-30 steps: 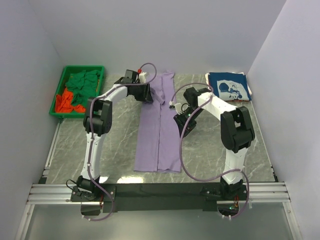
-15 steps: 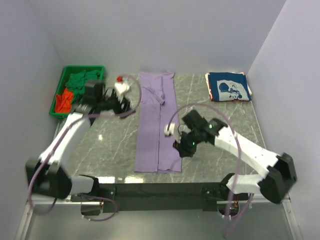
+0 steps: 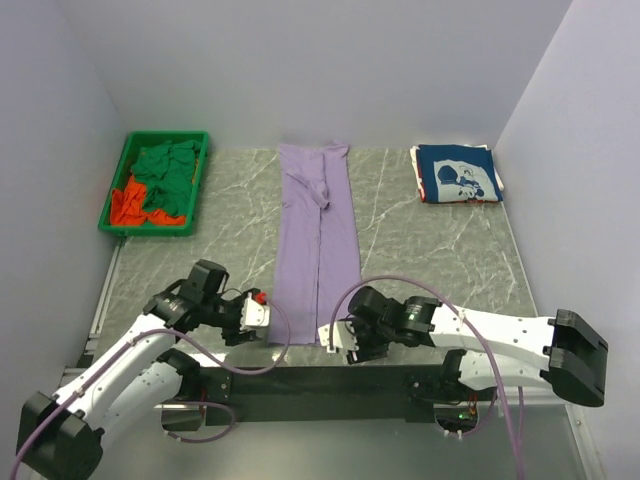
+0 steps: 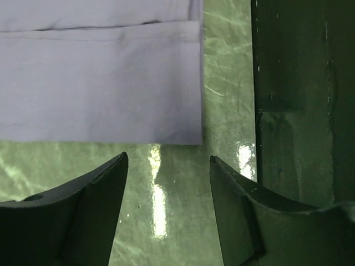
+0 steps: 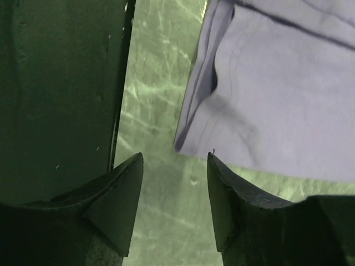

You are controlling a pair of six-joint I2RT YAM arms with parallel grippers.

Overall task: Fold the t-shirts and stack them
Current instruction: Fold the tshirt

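Now left tool (image 4: 167,160) and right tool (image 5: 175,158) gape empty, flanking the lavender t-shirt (image 3: 318,250).

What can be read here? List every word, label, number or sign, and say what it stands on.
No readable text in any of the three views.
Navy t-shirt: white graphic print, too small to tell whether it holds any letters.
Lavender t-shirt: plain, no label or print in view.
Green bin: no marking visible.
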